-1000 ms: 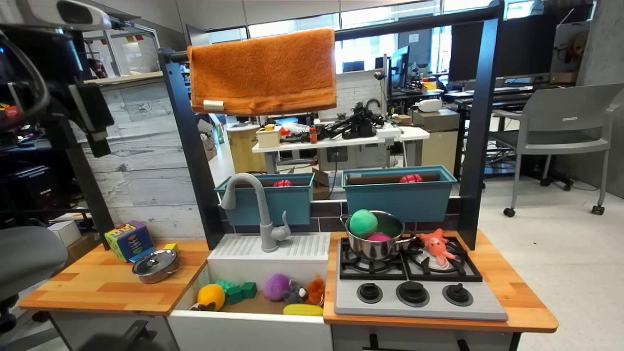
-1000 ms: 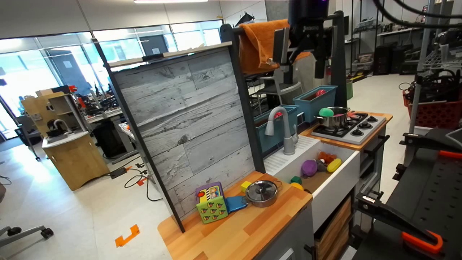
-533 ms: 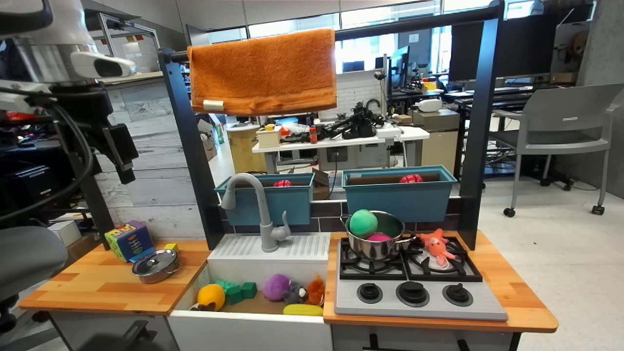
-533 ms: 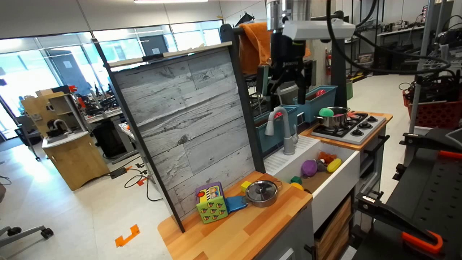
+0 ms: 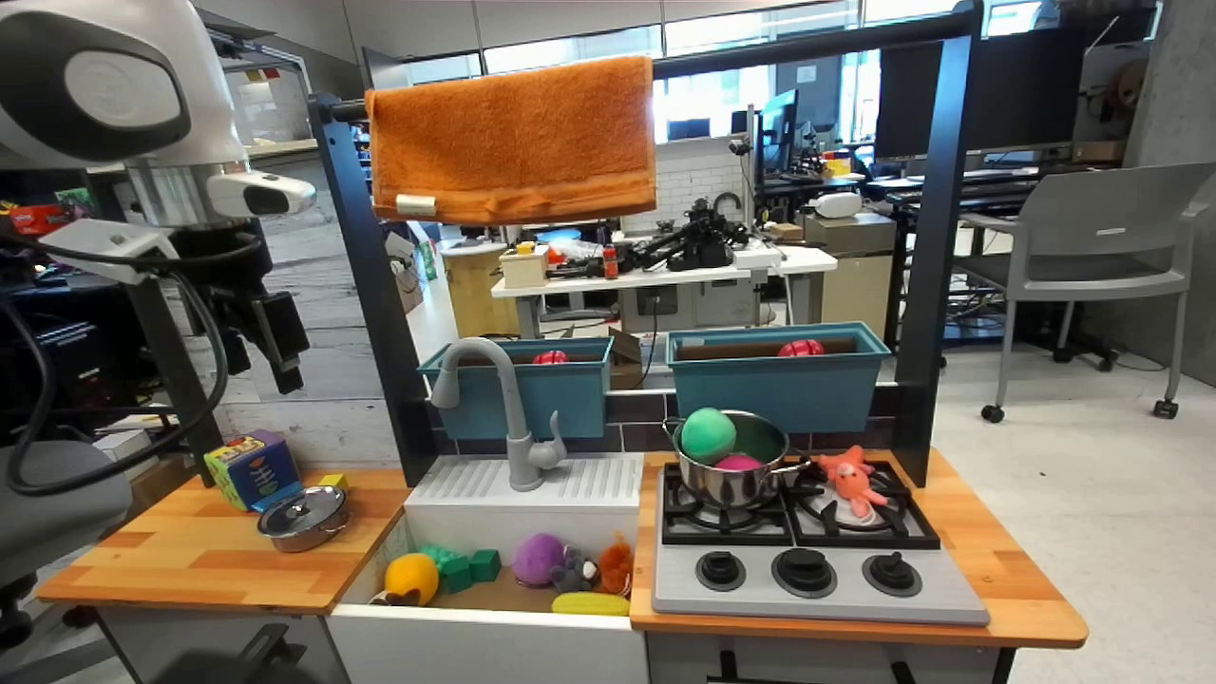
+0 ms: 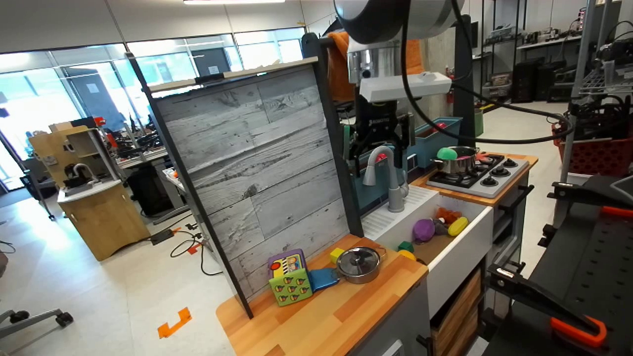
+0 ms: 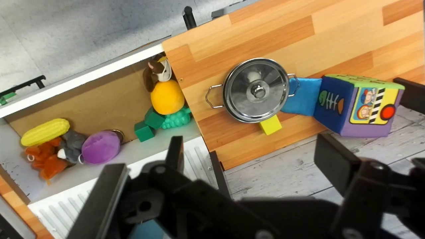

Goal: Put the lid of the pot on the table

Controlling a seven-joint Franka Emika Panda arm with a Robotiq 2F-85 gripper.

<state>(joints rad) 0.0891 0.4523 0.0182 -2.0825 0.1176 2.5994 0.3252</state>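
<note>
so the lid (image 7: 244, 96) is sitting on the pot (image 5: 309, 540), down in the lower left in an exterior view; in the wrist view it's a touch above and right of centre, little knob (image 7: 258, 91) facing up. pot's on the wooden table (image 7: 332, 30), with a yellow block (image 7: 270, 125) just below it in the wrist frame and the blue flap (image 7: 303, 99) of a cloth cube (image 7: 352, 103) off to the right, one pot handle (image 7: 298, 85) crossing over the flap there (can't tell if they touch). the sink (image 7: 83, 79) fills the left side. gripper (image 7: 252, 151) hangs well above all that, fingers (image 7: 333, 162) spread wide with nothing between them. imo this is the approach step, no grab yet, lid not off. next move, i'd say: the lid sits higher in the wrist frame than the fingertips, so shift over until the knob is midway between them, then go straight down and pinch just the knob, not the handle. then lift straight up and lay it on the wood at upper right of that frame. knob looks small and slick, so i'd squeeze carefully.
</note>
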